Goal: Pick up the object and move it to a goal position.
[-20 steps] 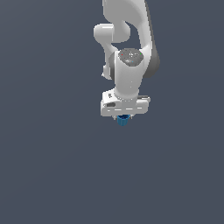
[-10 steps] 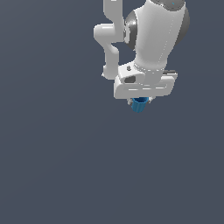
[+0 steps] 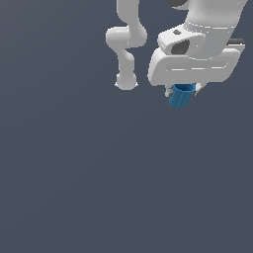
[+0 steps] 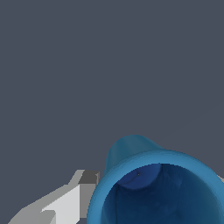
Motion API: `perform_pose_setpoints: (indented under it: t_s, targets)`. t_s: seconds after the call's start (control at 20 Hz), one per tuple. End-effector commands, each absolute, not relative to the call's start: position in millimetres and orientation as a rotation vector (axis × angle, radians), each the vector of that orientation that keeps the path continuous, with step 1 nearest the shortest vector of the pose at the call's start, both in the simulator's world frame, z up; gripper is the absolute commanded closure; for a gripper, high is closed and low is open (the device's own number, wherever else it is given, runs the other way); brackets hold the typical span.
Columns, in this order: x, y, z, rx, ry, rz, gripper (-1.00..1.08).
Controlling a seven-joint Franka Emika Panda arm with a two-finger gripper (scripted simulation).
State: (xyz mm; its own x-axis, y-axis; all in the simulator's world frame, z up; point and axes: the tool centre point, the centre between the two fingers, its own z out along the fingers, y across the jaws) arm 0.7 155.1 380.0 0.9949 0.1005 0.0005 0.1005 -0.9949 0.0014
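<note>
Hanging under the gripper point(image 3: 184, 90) at the exterior view's upper right, clamped by the sides, the blue cup point(image 3: 181, 96) looks light, rigid, hollow, its ribbed sides likely aiding grip.

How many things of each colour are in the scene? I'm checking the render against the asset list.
Blue: 1, the cup, held under the gripper
White: 1, the arm with its gripper
Total: 2
</note>
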Motion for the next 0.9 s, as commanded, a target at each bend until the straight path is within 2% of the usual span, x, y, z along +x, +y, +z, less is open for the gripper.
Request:
perform_pose_setpoints:
  t_s: [0.0,0.85]
  targets:
    - [2.1,164.8,400.5,3.137,0.157,0.000,1.08]
    - [11.7,210.5,489.1,3.137,0.156,0.000,1.08]
